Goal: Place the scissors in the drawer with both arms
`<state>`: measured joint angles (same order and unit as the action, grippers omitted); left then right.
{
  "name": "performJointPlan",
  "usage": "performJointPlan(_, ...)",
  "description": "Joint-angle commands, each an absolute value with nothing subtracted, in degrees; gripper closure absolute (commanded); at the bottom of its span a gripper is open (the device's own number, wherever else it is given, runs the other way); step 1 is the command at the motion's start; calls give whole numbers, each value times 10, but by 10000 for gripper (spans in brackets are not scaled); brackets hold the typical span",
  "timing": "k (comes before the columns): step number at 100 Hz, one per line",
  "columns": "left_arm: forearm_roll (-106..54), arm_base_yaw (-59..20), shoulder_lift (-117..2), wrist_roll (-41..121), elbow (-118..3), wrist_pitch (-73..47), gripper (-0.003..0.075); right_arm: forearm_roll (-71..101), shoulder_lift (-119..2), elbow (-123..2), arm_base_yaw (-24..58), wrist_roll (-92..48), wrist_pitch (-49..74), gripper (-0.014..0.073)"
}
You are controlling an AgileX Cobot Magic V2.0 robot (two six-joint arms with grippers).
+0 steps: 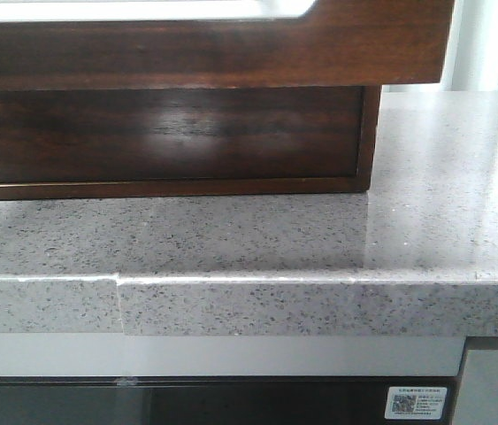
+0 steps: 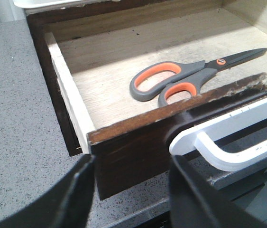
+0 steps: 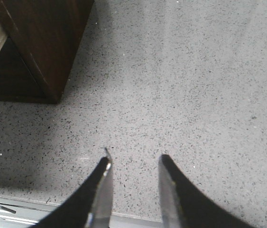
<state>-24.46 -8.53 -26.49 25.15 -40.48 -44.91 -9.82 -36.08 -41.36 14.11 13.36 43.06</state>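
Although the scissors (image 2: 190, 80) already lay inside the open drawer (image 2: 124, 137), flat on its pale wooden floor, they were worth judging as a thing to be handled. They looked light and stiff, with closed dark blades likely slick and thin against the wood, and grey loops lined in orange that seemed rubbery and thicker. The loops, or the neck just ahead of them by the pivot, would have been the better place to take hold; the blades pointed toward the far right of the drawer and offered little to pinch. They lay close behind the drawer front, apart from the side walls.

Around them the drawer stood pulled out over the tabletop (image 2: 14, 118), its dark glossy front worn pale along the top edge. A white handle (image 2: 228, 147) ran along that front; it looked rigid and smooth, a fair place to push or hook when closing, which seemed to be the step left.

The left claw (image 2: 131, 190) hung just near the front's corner, its fingers apart and holding nothing. The right claw (image 3: 133, 190) hovered over bare speckled tabletop (image 3: 195, 95) beside the drawer's dark corner (image 3: 48, 42), fingers likewise apart and empty.
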Motion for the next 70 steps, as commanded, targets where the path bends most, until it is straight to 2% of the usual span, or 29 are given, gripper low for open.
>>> performJointPlan(1,-259,-89,-269,247,-422,-412,538,-104,-361,-428,137,129,391,493)
performJointPlan(14,-259,-89,-269,247,-422,-412,685,-104,-361,-428,137,125,391,659)
performJointPlan(20,-259,-89,-269,247,-422,-411,740,-105,-361,-428,137,125,391,662)
performJointPlan(70,-260,-89,-269,245,-422,-415,741,-126,-361,-428,137,125,416,662)
